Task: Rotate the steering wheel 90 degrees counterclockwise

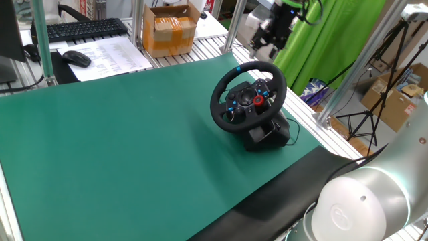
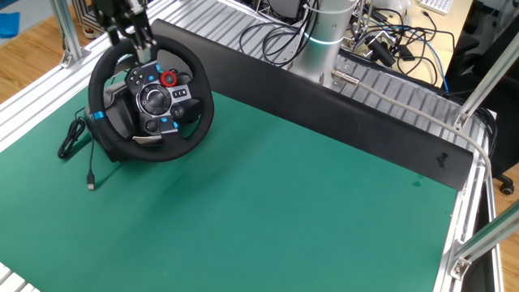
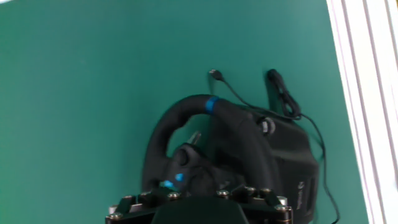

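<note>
The steering wheel (image 1: 249,95) is black and stands tilted on its black base (image 1: 267,134) at the right of the green mat. Its blue stripe (image 1: 239,69) is at the upper left of the rim, and the red knob (image 1: 258,100) is on the hub. In the other fixed view the wheel (image 2: 151,101) has its stripe (image 2: 97,115) at the left side of the rim. My gripper (image 1: 265,45) hangs just above the top of the rim, apart from it, with the jaws spread and empty. It also shows in the other fixed view (image 2: 136,42). The hand view looks down on the rim (image 3: 186,134).
The wheel's cable (image 2: 79,142) trails on the mat to the side of the base. A cardboard box (image 1: 170,30), a keyboard (image 1: 80,29) and a mouse (image 1: 76,58) lie beyond the mat. The aluminium frame posts (image 1: 234,23) stand near the gripper.
</note>
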Robot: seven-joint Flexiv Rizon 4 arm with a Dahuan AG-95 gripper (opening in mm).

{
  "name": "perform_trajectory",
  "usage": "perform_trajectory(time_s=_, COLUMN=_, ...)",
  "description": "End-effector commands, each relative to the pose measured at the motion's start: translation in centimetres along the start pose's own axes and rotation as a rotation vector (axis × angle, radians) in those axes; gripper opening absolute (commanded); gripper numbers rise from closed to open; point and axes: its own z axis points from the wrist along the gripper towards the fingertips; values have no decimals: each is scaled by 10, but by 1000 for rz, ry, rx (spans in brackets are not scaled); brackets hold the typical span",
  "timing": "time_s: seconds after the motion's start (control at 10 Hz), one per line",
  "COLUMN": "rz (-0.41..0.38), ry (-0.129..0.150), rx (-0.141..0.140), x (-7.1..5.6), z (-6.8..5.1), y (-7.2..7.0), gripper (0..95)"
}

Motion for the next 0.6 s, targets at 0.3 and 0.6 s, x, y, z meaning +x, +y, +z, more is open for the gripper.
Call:
perform_trajectory(time_s=0.3, rz=26, ry=-33, rx=3, x=1, z=0, y=21, gripper=0)
perform_trajectory(time_s=0.6, rz=31, ry=-31, rx=17, x=-3, z=11, y=36, gripper=0)
